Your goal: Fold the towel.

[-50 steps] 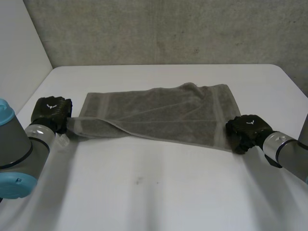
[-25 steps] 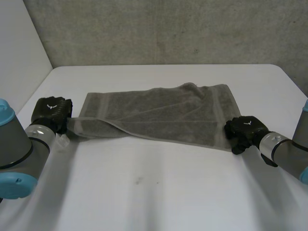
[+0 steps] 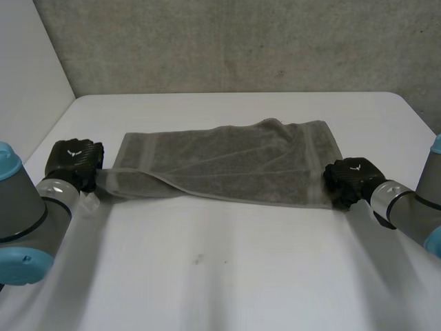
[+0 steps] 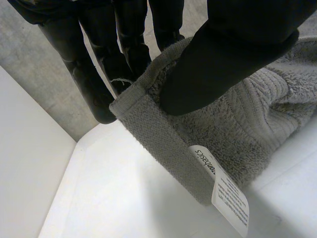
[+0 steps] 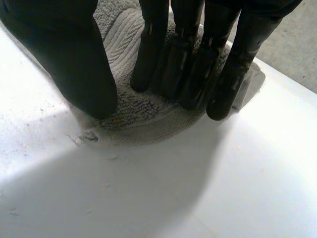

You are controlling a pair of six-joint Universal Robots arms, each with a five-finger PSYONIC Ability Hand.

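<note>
A grey towel (image 3: 234, 162) lies spread across the white table (image 3: 227, 276), its long side running left to right. My left hand (image 3: 72, 162) is at the towel's near left corner. In the left wrist view its thumb (image 4: 233, 54) presses the towel's (image 4: 237, 134) hem against the fingers (image 4: 99, 64), lifting the corner, and a white label (image 4: 223, 188) hangs from the hem. My right hand (image 3: 353, 178) is at the near right corner. There the thumb (image 5: 64, 49) and fingers (image 5: 198, 64) close on a bunched bit of towel (image 5: 133, 106).
A white wall (image 3: 27, 76) stands along the table's left side and a grey concrete wall (image 3: 241, 41) runs behind it. Bare table spreads in front of the towel towards me.
My right hand has closed its fingers on the near right corner and drawn that corner slightly back. The left hand has stayed still.
</note>
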